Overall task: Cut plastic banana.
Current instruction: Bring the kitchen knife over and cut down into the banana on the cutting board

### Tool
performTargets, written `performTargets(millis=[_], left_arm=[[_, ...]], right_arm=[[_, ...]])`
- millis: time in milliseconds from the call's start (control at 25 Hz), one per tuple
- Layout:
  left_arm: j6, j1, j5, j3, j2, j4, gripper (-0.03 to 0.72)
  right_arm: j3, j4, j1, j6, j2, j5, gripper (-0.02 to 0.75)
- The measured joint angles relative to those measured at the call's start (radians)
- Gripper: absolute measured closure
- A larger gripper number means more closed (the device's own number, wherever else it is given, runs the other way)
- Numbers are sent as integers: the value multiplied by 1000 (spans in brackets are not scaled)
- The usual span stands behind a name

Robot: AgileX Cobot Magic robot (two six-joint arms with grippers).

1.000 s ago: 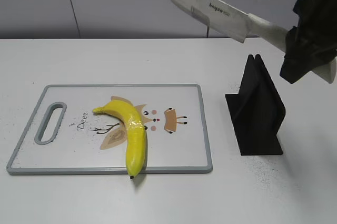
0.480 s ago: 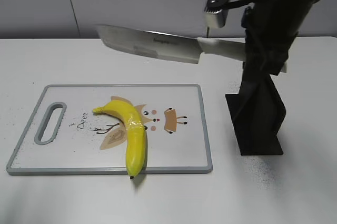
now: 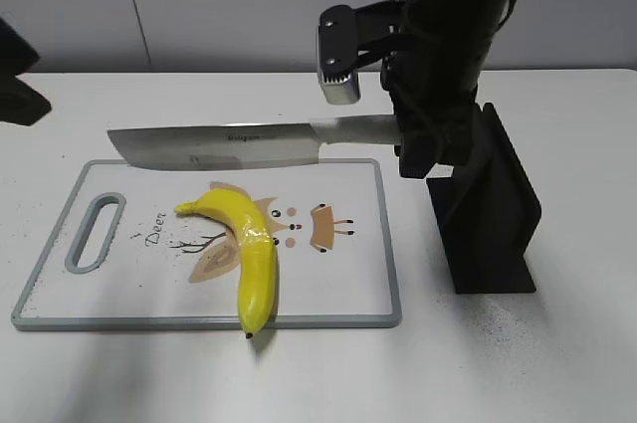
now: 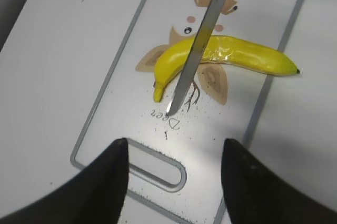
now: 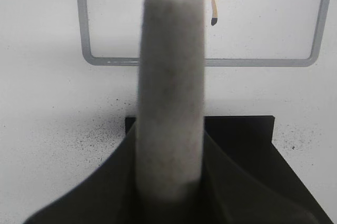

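**Cleaver held level above the board, banana uncut**

The glossy bright-yellow curved plastic banana (image 3: pixel 247 252) is lying on the white cutting board with a grey rim and a cartoon deer print (image 3: pixel 338 284). Its stem is pointing toward the board's slot handle, and its dark tip is overhanging the near rim. No cut is showing on it.

The right gripper (image 3: pixel 430 139) is gripping the pale grey handle of the broad steel cleaver (image 3: pixel 224 145). The arm is hiding most of that handle in the exterior view. In the right wrist view the handle (image 5: pixel 169 87) is filling the centre, blurred, between dark fingers cut off at the bottom edge. The blade is hanging horizontally above the far part of the board; whether it is touching the banana cannot be determined.

The left gripper (image 4: pixel 174 182) is standing wide apart and empty above the handle end of the board, only its fingers (image 4: pixel 105 187) showing.

The black angled knife stand (image 3: pixel 488 209) is sitting right of the board, partly hidden behind the right arm.
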Motion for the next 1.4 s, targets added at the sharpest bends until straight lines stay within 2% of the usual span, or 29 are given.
performTargets(millis=[160, 320, 680, 800, 920, 1000, 1120, 1280, 1400], left_arm=[[74, -74, 0, -43, 106, -1, 159], [92, -126, -17, -71, 204, 17, 159], [94, -141, -79, -81, 334, 24, 179], [94, -141, -104, -82, 358, 22, 290], [94, -141, -116, -82, 371, 21, 549], [97, -141, -120, -82, 377, 22, 642], [103, -141, -125, -82, 390, 27, 674], [105, -141, -136, -77, 430, 30, 680], [106, -141, -211, -24, 480, 13, 680]], right_arm=[[0, -1, 0, -13, 12, 0, 572], [-1, -1, 0, -18, 12, 0, 572], [-1, 4, 0, -23, 12, 0, 572], [-1, 10, 0, -28, 12, -17, 572], [-1, 11, 0, -29, 12, -49, 572], [-1, 8, 0, -29, 13, -69, 572], [-1, -1, 0, -35, 26, -90, 572], [-2, -4, -1, -38, 80, -98, 572], [-3, -6, -1, -40, 140, -107, 572]])
